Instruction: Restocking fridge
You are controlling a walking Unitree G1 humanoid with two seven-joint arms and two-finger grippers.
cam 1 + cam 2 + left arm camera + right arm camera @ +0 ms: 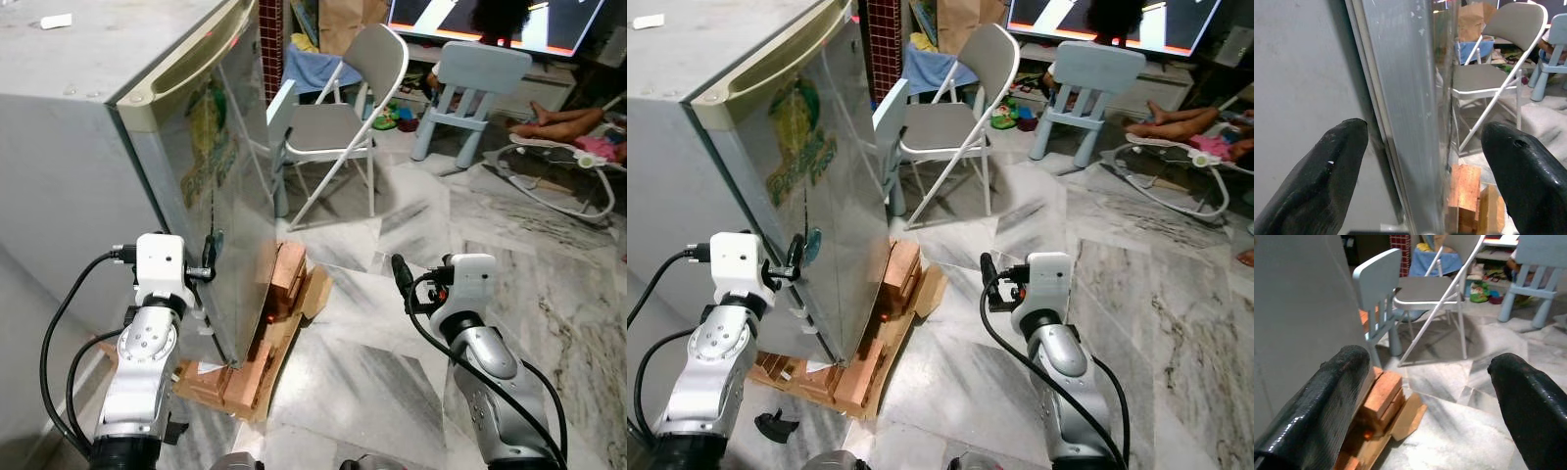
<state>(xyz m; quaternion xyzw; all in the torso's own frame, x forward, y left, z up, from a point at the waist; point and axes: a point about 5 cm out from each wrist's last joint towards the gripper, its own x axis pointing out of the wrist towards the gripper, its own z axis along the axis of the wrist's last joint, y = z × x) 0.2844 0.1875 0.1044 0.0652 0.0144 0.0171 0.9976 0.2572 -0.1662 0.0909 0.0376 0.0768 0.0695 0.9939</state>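
A grey fridge [88,127] stands at the left with its silver door [235,186] closed; a long handle runs along the door's top edge. My left gripper [209,257] is at the door's near edge, about halfway down. In the left wrist view this left gripper [1425,132] is open, one finger on each side of the door edge, neither pressing on it. My right gripper [400,274] hangs open over the marble floor to the right of the fridge, holding nothing, and is seen wide apart as the right gripper [1430,362] facing the chairs.
The fridge rests on wooden blocks and cardboard [279,294]. Behind it stand a pale blue child's chair [279,117], a grey folding chair [343,127] and another child's chair [470,83]. A baby bouncer [568,171] and a person's legs [563,119] lie at the far right.
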